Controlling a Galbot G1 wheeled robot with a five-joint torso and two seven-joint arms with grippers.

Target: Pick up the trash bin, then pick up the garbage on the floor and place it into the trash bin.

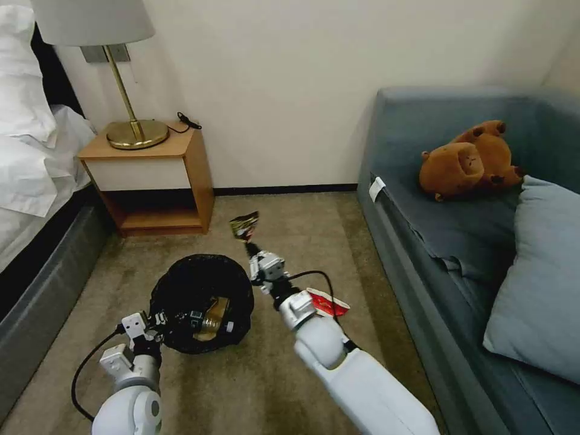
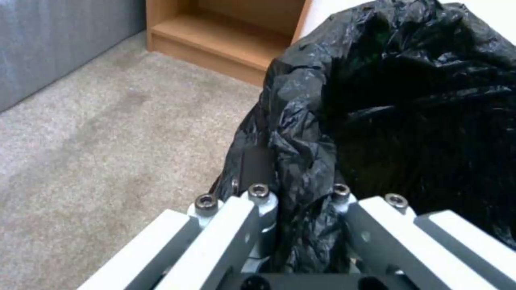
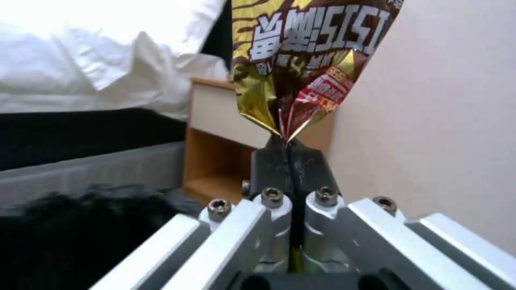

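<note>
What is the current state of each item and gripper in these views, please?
Trash bin: lifted and tilted, black liner rim clamped by the left gripper, litter inside.
Snack wrapper: held in the air, pinched at one corner by the right gripper, jaws shut.
Red-and-white paper cup: flattened, lying on the carpet.
Plush toy: lying on the sofa.
Lamp: upright on the nightstand.

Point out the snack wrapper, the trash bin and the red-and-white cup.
snack wrapper (image 3: 301, 60), right wrist view, printed face.
trash bin (image 1: 181, 284), head view, black liner rim.
red-and-white cup (image 1: 329, 304), head view, red side.
</note>
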